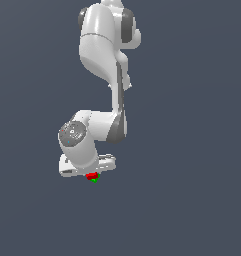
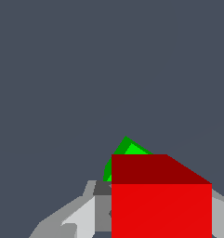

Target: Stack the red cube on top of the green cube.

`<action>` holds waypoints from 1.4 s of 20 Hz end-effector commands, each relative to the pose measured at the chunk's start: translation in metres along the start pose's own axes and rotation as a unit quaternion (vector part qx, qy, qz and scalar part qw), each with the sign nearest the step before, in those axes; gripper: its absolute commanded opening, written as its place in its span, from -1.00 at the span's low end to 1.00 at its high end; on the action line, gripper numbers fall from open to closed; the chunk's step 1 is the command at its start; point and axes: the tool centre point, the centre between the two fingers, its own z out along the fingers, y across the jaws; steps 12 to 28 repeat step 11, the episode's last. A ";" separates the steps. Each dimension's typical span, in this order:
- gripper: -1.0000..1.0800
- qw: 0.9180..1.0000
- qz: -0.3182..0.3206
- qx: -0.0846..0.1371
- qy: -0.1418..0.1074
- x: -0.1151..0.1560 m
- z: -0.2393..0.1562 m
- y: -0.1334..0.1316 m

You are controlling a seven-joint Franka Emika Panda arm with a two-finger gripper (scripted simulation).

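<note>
The red cube (image 1: 91, 176) sits right under the white gripper (image 1: 92, 175) in the exterior view. The green cube (image 1: 95, 180) peeks out just below and beside it, mostly covered. In the wrist view the red cube (image 2: 161, 200) fills the space between the grey fingers (image 2: 81, 218), and the gripper (image 2: 160, 218) is shut on it. A corner of the green cube (image 2: 127, 151) shows just past the red cube. I cannot tell whether the two cubes touch.
The white arm (image 1: 99, 45) hangs down from the top of the exterior view. A plain dark grey floor (image 1: 192, 200) lies all around.
</note>
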 end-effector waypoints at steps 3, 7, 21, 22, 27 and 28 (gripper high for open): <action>0.92 1.000 0.000 0.000 0.001 0.000 -0.001 0.001; 0.92 1.000 0.000 0.000 0.001 0.000 -0.001 0.001; 0.92 1.000 0.000 0.000 0.001 0.000 -0.001 0.001; 0.92 1.000 0.000 0.000 0.001 0.000 -0.001 0.001; 0.92 1.000 0.000 0.000 0.001 0.000 -0.001 0.001; 0.92 1.000 0.000 0.000 0.001 0.000 -0.001 0.001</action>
